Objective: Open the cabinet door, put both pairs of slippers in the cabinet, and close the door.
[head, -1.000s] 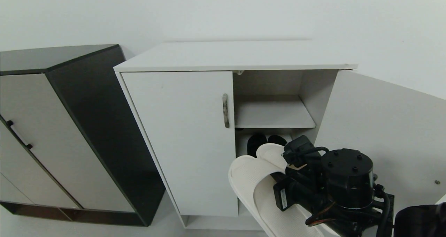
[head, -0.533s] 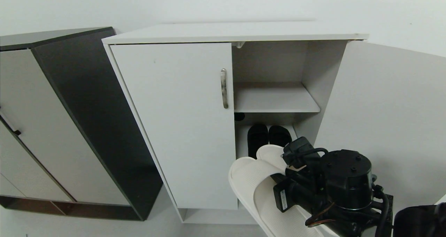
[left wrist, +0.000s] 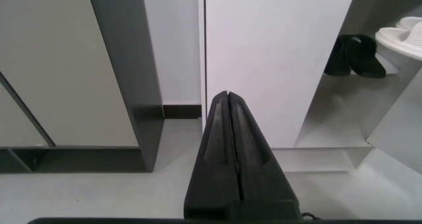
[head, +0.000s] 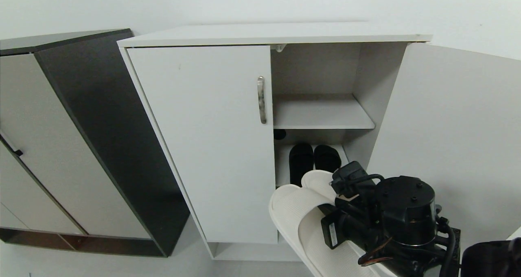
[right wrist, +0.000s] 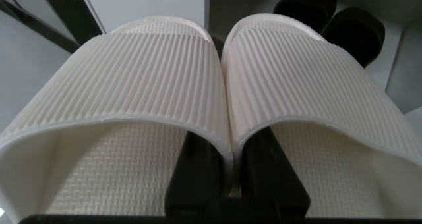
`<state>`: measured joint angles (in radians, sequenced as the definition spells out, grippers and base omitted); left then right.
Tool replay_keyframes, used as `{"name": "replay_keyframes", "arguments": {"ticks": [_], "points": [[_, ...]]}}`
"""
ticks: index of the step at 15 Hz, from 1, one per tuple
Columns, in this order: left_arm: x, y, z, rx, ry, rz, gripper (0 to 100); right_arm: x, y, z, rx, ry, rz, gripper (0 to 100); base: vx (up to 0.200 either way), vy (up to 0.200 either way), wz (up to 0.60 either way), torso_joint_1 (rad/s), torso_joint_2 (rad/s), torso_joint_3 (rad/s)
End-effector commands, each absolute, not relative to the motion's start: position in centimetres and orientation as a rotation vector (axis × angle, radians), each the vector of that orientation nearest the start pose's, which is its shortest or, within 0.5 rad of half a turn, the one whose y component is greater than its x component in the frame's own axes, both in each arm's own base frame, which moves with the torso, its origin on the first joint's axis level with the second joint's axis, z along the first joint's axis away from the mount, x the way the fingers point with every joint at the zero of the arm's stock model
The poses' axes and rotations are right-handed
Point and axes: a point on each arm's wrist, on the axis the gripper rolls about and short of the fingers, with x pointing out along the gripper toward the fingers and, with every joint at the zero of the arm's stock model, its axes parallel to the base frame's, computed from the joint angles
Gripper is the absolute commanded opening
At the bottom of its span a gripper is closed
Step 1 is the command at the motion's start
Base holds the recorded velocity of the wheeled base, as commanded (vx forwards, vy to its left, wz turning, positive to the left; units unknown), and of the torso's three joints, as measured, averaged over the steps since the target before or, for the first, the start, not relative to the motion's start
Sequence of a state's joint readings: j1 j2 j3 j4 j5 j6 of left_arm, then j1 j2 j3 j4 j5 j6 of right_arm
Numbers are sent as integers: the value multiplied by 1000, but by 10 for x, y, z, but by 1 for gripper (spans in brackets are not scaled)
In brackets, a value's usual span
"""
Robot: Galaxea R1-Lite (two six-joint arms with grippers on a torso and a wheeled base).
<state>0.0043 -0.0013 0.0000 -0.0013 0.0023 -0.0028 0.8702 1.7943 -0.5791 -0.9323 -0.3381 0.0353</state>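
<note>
White slippers clamped together in my right gripper, just outside cabinet opening; I'd slide them in low, before the black slippers; left gripper closed, empty.

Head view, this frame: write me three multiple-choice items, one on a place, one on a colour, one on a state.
1. Where in the white cabinet do the black slippers lie?
A. on the upper shelf
B. on its top
C. on the lower shelf

2. What colour is the pair held by the right end effector?
A. white
B. black
C. grey

3. How does the cabinet's right door stand?
A. shut
B. open
C. taken off

Key:
1 C: they sit below the upper shelf, on the lower one.
2 A: the white slippers are clamped side by side by their inner walls.
3 B: it stands swung out, and the interior shows.
</note>
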Motion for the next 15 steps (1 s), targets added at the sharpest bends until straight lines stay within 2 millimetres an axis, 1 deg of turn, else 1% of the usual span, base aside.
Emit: {"name": "replay_keyframes", "arguments": {"ticks": [1,3,5,6,9,11,14,15], "points": [[-23,0,76,-3,-2,8,0,198,220,126,-137,231,518,0,0,0,0,0,0,0],[-23,0,76,-3,-2,9,0,202,223,125,-135,212,494,0,0,0,0,0,0,0],[-23,0,76,-3,-2,9,0,207,227,126,-155,222,393,0,0,0,0,0,0,0],[-23,0,76,-3,-2,9,0,209,230,129,-177,253,341,0,0,0,0,0,0,0],[-23,0,76,-3,-2,9,0,206,241,143,-135,288,275,0,0,0,0,0,0,0],[-23,0,76,-3,-2,9,0,209,245,152,-116,273,244,0,0,0,0,0,0,0],[-23,0,76,-3,-2,9,0,211,247,156,-111,251,199,0,0,0,0,0,0,0],[-23,0,76,-3,-2,9,0,215,250,166,-89,214,141,0,0,0,0,0,0,0]]}}
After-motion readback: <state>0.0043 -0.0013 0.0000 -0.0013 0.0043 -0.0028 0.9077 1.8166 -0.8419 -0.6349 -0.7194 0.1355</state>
